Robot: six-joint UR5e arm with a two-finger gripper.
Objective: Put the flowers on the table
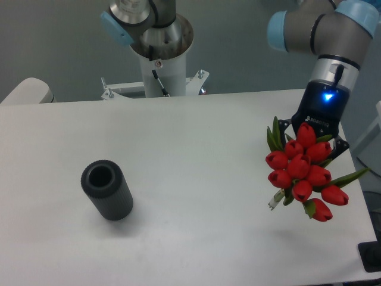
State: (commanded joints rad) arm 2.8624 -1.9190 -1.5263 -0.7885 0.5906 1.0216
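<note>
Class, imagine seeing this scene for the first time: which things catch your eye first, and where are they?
The flowers, bright red, at the right, held by the claw above the table. Next, the dark ribbed cylinder standing on the table's left part, its open end facing the camera.

A dark ribbed cylinder stands at about eight o'clock on the desk. Its open mouth faces up, tilted slightly toward eleven o'clock.
</note>
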